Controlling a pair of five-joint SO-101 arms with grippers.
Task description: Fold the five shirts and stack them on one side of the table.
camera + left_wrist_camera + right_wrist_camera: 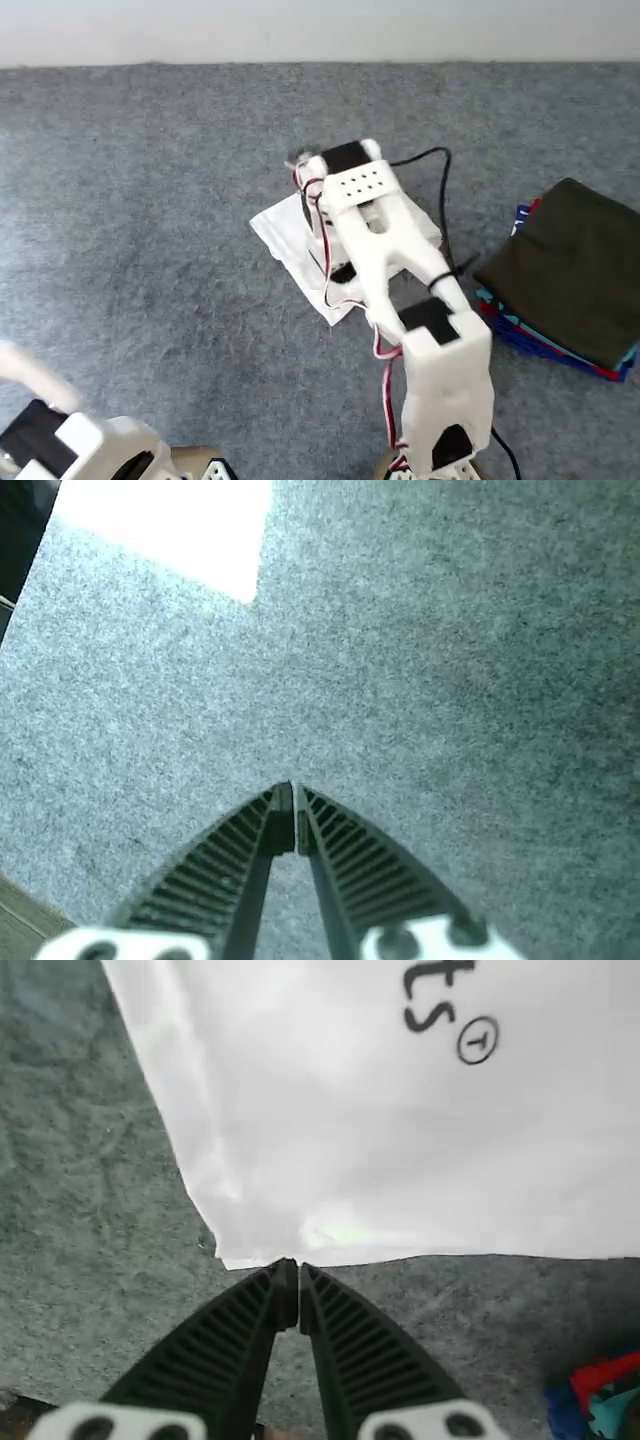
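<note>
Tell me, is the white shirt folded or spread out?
Folded: the white shirt lies as a small, straight-edged rectangle, no sleeves showing.

R arm point(400, 265) is stretched far out from its base at the near edge, pointing away & a bit to the left in the high view. Its white links go in a nearly straight line, w/ black motor blocks at the joints & red, white & black wires point(385, 355) running along it. Wrist end is bent down. R gripper point(292, 1278) has its two black ridged fingers point(230, 1350) pressed together, tips touching. L arm point(75, 440) is folded back, tucked in the near left corner. L gripper point(293, 800) is closed too, tips touching, nothing between them
</note>
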